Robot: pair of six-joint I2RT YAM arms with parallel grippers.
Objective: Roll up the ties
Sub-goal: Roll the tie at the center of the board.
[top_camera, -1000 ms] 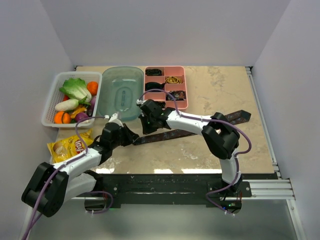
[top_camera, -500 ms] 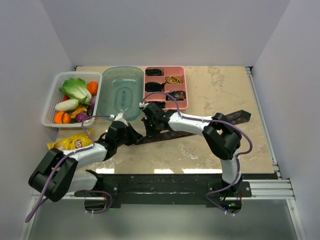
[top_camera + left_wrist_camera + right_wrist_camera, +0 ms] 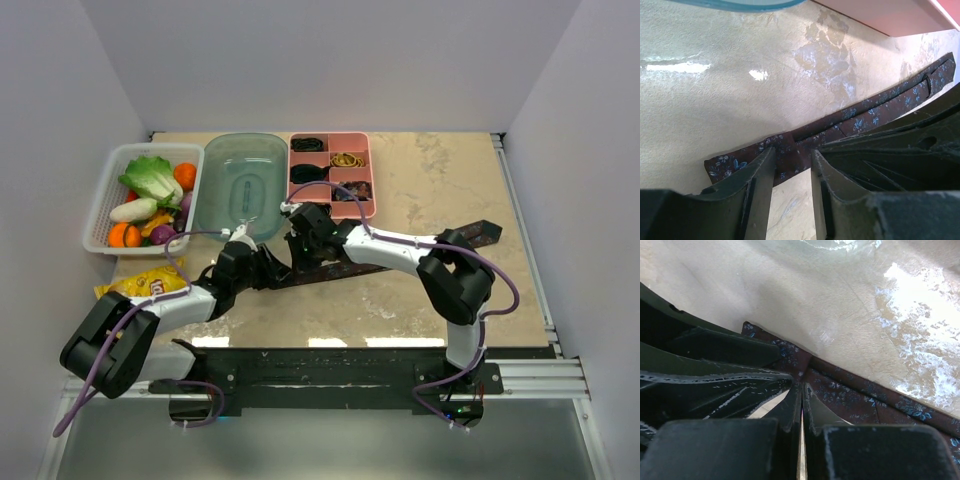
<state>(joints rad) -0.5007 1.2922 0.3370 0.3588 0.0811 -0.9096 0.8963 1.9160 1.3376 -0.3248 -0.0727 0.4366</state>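
Marble worktop (image 3: pixel 420 190): brown-maroon tie (image 3: pixel 865 112) lies flat at full length, narrow end centre-left, its tip folded over once. Left fingers (image 3: pixel 760 185) slightly apart, straddling that end. Right fingers (image 3: pixel 820 412) all but closed at the tie's edge; grip on fabric unclear. Whole roll remains.

Beige marbled table (image 3: pixel 430 190). Along its far left edge stand a white basket (image 3: pixel 95 215) of vegetables, a clear teal tub (image 3: pixel 207 160) and a pink compartment tray (image 3: pixel 373 180). A yellow chip bag (image 3: pixel 130 292) lies near-left. A brown-maroon tie (image 3: pixel 484 231) lies flat, diagonally across the middle.
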